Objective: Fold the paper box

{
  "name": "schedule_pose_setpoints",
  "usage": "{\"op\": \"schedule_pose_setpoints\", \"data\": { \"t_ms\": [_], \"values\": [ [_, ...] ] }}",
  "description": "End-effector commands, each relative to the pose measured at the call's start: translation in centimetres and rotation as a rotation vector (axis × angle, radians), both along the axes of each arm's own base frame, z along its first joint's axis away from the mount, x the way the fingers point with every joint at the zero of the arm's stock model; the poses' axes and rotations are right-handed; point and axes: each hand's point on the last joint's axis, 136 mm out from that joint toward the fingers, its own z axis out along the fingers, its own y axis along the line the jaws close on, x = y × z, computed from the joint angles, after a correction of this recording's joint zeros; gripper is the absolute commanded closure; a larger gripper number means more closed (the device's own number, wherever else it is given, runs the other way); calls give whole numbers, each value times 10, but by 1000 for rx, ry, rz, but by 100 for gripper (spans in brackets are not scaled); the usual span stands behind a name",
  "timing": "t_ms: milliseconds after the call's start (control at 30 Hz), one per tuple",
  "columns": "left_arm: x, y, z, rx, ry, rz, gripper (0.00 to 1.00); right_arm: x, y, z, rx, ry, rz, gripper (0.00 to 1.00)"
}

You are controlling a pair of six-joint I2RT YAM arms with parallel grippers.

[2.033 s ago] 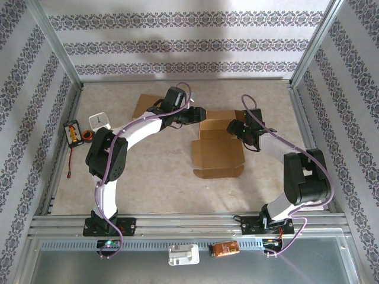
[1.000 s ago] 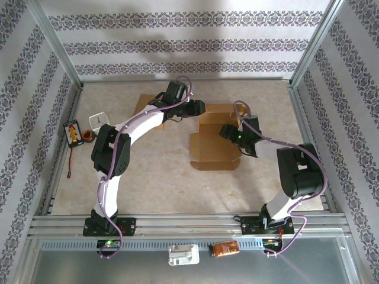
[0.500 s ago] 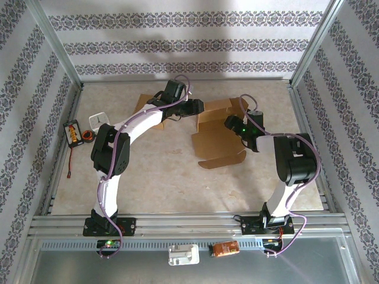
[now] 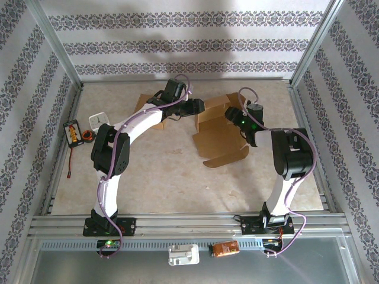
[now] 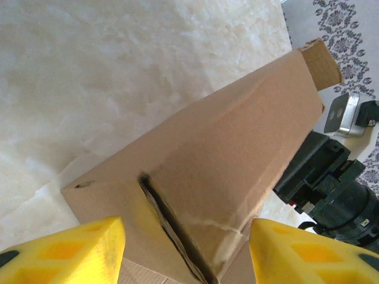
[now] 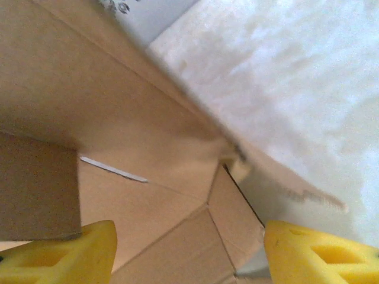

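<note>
Currently on your surface [image 4: 160, 177], itemised:

Paper box [image 4: 214, 135]: mid-surface, between the two claws. Two seconds back it was already partly folded. Now its far panel is raised and its near flap curls up off the surface. Judged: the fold is begun, the walls not yet locked.

Left claw [image 4: 200, 108]: at the box's far-left corner. From its wrist you see the yellow fingers [image 5: 74, 249] standing wide, with a folded cardboard ridge running down between them. They are not closed on it.

Right claw [image 4: 235, 116]: has swung from the box's right side up to its far-right panel. It stands wide, with the inner cardboard face in front of it and nothing pinched.

Surroundings: a spare cardboard sheet [image 4: 144, 105] lies behind the left arm. A white block [image 4: 99, 120], an orange device [image 4: 73, 132] and an orange ring [image 4: 87, 136] sit at the left edge, well apart from the work.

In your way: the raised panel looks unheld and may drop back, and the spare sheet lies near the left arm's sweep.
</note>
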Motion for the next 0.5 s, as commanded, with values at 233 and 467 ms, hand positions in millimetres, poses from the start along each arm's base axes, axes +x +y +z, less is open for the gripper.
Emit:
{"op": "schedule_pose_setpoints", "data": {
  "t_ms": [233, 467],
  "values": [
    [11, 15, 14, -27, -26, 64, 29, 23, 12, -6, 60, -2, 70, 34],
    [12, 17, 9, -40, -15, 74, 26, 24, 16, -19, 87, 24, 85, 52]
  ]
}}
